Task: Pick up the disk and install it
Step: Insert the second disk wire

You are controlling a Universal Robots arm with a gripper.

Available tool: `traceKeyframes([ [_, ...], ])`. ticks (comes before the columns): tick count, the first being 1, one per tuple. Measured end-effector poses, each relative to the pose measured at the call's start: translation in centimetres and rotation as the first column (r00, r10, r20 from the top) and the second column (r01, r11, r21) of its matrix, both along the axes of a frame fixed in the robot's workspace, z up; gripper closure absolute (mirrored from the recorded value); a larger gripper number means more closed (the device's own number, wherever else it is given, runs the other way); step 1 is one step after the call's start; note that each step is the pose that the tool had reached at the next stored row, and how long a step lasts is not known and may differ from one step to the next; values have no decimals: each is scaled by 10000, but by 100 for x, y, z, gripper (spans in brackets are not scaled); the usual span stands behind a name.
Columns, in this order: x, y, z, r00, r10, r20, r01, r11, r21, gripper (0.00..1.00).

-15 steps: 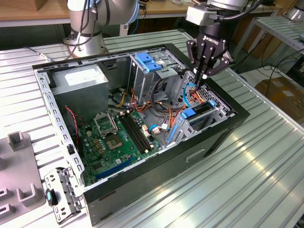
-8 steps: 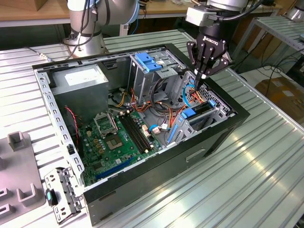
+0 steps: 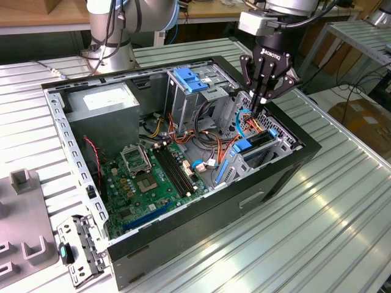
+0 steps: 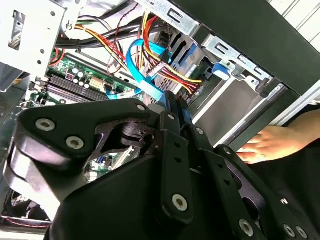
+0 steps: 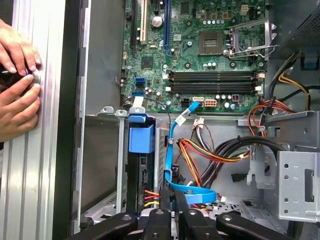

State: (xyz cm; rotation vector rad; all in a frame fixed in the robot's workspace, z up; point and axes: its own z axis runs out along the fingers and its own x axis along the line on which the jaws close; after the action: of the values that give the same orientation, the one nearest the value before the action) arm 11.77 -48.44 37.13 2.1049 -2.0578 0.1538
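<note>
Black sheet-metal computer case (image 3: 201,220) is lying open on the ribbed table (image 3: 342,244), motherboard (image 3: 146,183) exposed toward the exterior view's left. The drive cage (image 3: 269,149) is sitting at the case's end toward the exterior view's right. The disk (image 3: 259,141) is standing on edge in that cage, its blue side rail (image 5: 141,138) showing in the first wrist view, its long axis running down into the bay.

The gripper (image 3: 261,101) is hanging directly above the disk's cabled end, pointing straight down, so the disk is lying just below and slightly ahead of the fingertips. In the first wrist view the fingers (image 5: 161,220) are standing narrow, close together, at the dark edge of the disk beside the light-blue data cable (image 5: 172,155) and the red-and-yellow power leads (image 5: 200,150). They are not pinching the disk; whether they are touching it cannot be told.

A person's hands (image 5: 17,85) are resting on the table just outside the case wall.
</note>
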Motion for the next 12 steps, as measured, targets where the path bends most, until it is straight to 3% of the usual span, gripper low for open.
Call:
traceKeyframes([
  [3,1,0,-60,10000,0,0,0,9999,-148,82],
  [7,1,1,-81,10000,1,1,-1,9996,-270,89],
  [11,1,0,-85,10000,0,1,0,9987,-509,89],
  [12,1,1,-87,10000,1,1,0,9985,-554,83],
])
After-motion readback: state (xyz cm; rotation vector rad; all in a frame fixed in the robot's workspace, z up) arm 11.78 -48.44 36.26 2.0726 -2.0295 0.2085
